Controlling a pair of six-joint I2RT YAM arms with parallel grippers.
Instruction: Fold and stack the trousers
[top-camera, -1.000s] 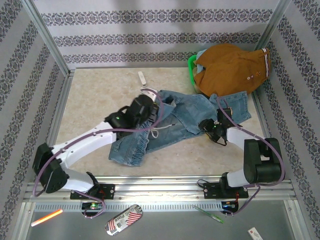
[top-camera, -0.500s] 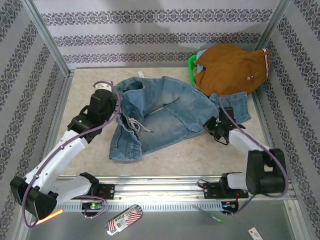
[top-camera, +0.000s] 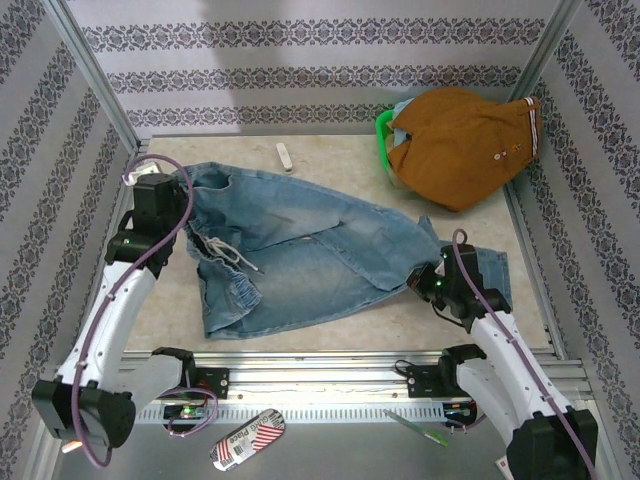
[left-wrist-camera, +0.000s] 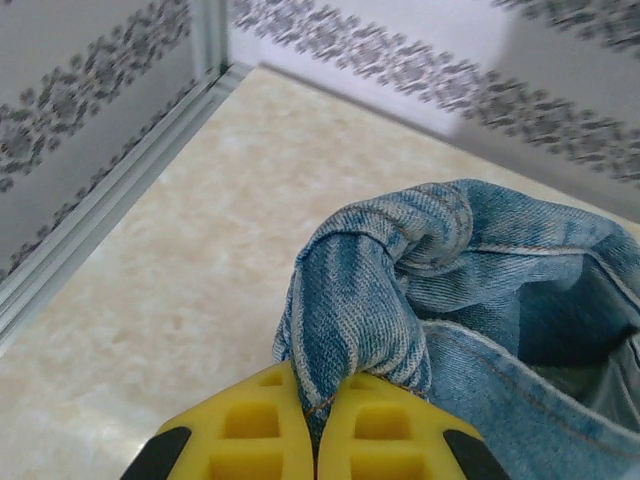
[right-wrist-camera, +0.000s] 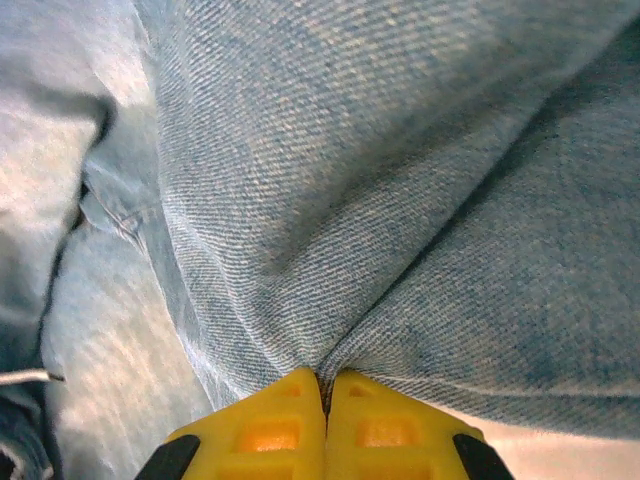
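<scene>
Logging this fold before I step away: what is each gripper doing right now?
Left gripper: shut on the trousers, pinching a bunched fold.
Right gripper: shut on the trousers, pinching a denim fold.

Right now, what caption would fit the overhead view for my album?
Left gripper and right gripper each pinch the faded blue jeans, holding them spread across the table.

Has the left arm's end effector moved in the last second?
Yes. The left end effector swung left and farther back, toward the corner post, pulling the trousers along.
</scene>
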